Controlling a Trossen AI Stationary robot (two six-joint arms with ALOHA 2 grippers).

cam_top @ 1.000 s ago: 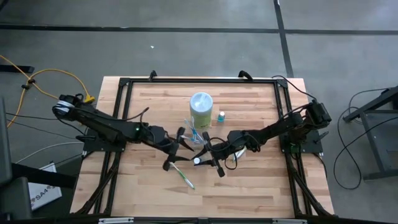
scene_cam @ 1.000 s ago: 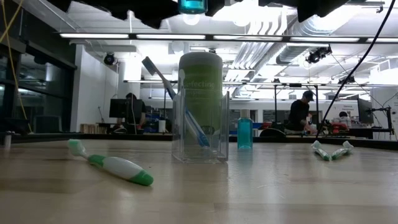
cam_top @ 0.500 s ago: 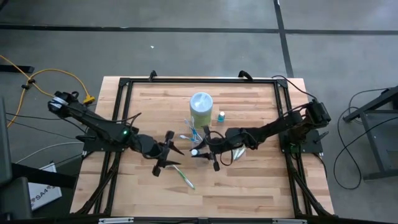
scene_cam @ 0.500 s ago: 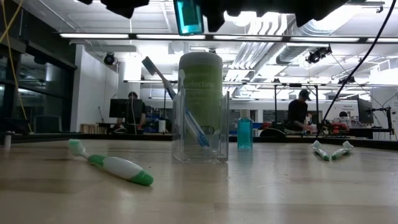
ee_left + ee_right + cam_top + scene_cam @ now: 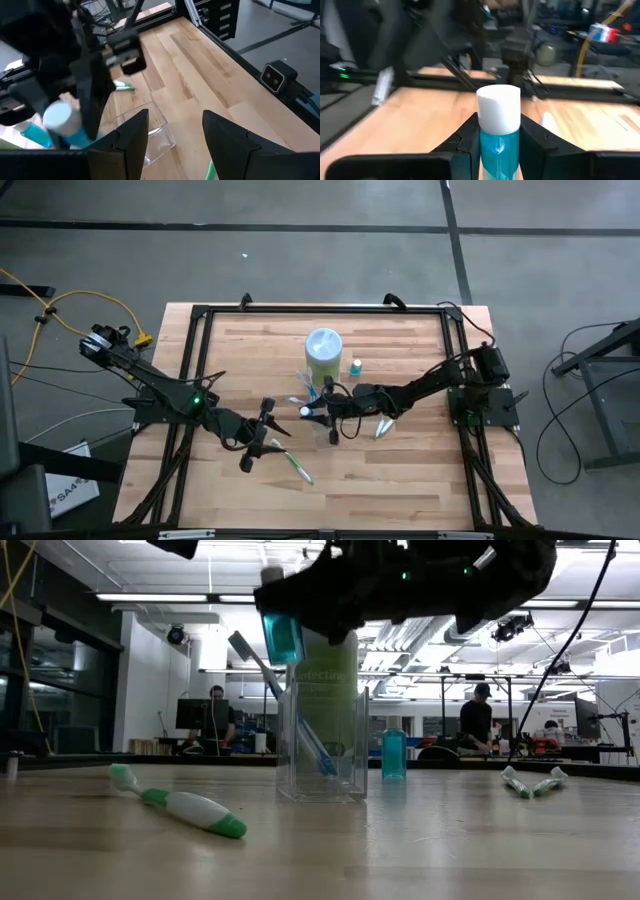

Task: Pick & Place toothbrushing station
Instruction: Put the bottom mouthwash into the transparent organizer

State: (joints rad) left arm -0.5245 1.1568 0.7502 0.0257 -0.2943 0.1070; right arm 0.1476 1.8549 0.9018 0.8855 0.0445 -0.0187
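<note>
The clear tumbler point(image 5: 322, 745) stands on the table with a blue-and-white toothbrush point(image 5: 300, 725) leaning in it; it also shows in the high view point(image 5: 312, 393). My right gripper point(image 5: 318, 413) is shut on a blue toothpaste tube with a white cap point(image 5: 282, 632), held in the air by the tumbler's rim. My left gripper point(image 5: 258, 443) is open and empty, toward the near left of the tumbler. A green-and-white toothbrush point(image 5: 296, 466) lies flat near it. Two more toothbrushes point(image 5: 383, 426) lie under my right arm. A second small tube point(image 5: 355, 366) stands upright. My right gripper pinches the tube's blue body point(image 5: 497, 149) between its two fingers, below the white cap point(image 5: 498, 107), which sticks out past the fingertips. The fingers come roughly level from the table's right. The tube is lifted clear, cap up and a little tilted.
A tall pale-green canister point(image 5: 323, 352) stands just behind the tumbler. A black frame point(image 5: 200, 315) runs around the wooden table top. People show in the room beyond the table point(image 5: 483, 720).
My right gripper has carried the tube down and toward the table's left and far side, up to the tumbler. My left gripper has drawn back from the tumbler toward the table's near left, staying open.
</note>
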